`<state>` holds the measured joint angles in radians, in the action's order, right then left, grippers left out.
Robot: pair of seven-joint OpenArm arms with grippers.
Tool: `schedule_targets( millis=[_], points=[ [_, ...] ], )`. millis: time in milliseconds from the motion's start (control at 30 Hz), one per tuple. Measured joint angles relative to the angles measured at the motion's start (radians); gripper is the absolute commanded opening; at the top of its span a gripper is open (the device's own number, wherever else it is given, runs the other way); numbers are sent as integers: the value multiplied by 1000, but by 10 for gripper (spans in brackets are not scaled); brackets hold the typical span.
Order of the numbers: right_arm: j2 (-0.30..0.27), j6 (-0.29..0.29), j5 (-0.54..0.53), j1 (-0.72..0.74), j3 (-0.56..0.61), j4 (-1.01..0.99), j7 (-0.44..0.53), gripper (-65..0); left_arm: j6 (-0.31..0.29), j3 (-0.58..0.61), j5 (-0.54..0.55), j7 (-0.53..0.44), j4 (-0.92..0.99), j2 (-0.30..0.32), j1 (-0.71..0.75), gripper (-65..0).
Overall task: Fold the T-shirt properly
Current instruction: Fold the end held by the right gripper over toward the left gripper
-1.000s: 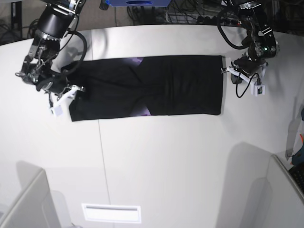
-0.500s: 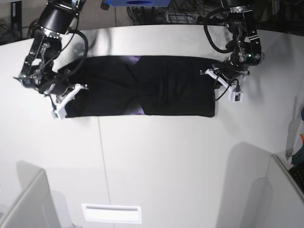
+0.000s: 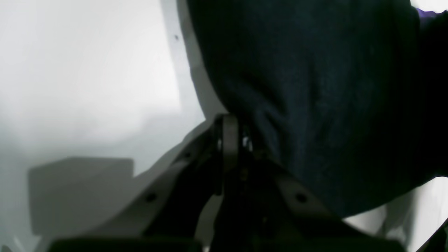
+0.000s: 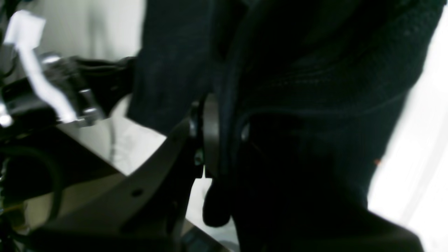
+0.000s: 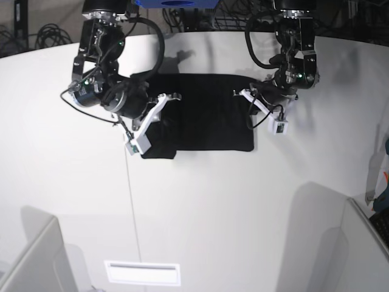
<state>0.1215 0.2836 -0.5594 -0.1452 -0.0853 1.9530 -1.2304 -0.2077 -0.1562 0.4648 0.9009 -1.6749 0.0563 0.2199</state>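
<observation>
The black T-shirt [image 5: 206, 115] lies on the white table [image 5: 213, 201] as a short block, its left end raised and bunched. My right gripper [image 5: 157, 115], on the left of the base view, is shut on that raised end. Up close, dark cloth [image 4: 315, 70] fills the gap at the right gripper [image 4: 224, 140]. My left gripper [image 5: 249, 102] is shut on the shirt's right edge, and the left wrist view shows black cloth [image 3: 315, 87] pinched in the left gripper [image 3: 238, 136]. A sliver of purple print [image 3: 428, 15] peeks out at the top right.
A thin seam [image 5: 130, 201] runs down the table. A white slot [image 5: 143, 272] sits near the front edge. Grey partitions stand at the front left [image 5: 30, 261] and front right [image 5: 364, 243]. Cables and a blue box [image 5: 176, 3] lie behind the table.
My right gripper closed on the shirt's left end and carried it up and rightward. The left gripper drew the right edge inward, so the shirt's outline is much shorter.
</observation>
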Motion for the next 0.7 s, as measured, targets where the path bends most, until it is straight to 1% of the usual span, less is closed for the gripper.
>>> schedule_targets(
  millis=[33, 67, 133, 200, 300, 333, 433, 500, 633, 667, 700],
  points=[
    [0, 0, -1, 1, 17, 0, 2, -650, 2, 0, -1, 0, -1, 0, 0, -650],
    [0, -15, 0, 1, 29, 0, 4, -650, 2, 0, -1, 0, -1, 0, 1, -650],
    [0, -62, 11, 1, 53, 0, 12, -650, 2, 0, 0, -1, -1, 0, 5, -650],
    [1, -95, 14, 1, 101, 0, 64, -650, 2, 2, 5, -6, -2, 0, 10, -650],
    [6, -137, -2, 6, 163, 0, 98, -650, 3, 43, 0, -16, -2, 2, 10, -650],
    [6, -146, -2, 6, 180, 0, 107, -650, 3, 55, 1, -16, -2, 1, 10, -650],
    [6, -146, 0, 6, 203, 0, 117, -650, 2, 58, 3, -14, -2, -2, 11, -650],
    [6, -172, 5, 6, 216, 0, 145, -650, 2, 52, 3, -11, -3, 0, 13, -650],
    [6, -188, 6, 6, 264, -1, 147, -650, 3, 48, -2, -6, -19, 3, 19, -650],
    [7, -218, -4, 6, 278, -3, 154, -650, 3, 48, -5, 0, -21, 3, 18, -650],
    [9, -236, -18, 6, 291, -11, 177, -650, 3, 48, -5, 0, -22, 2, 19, -650]
  ],
)
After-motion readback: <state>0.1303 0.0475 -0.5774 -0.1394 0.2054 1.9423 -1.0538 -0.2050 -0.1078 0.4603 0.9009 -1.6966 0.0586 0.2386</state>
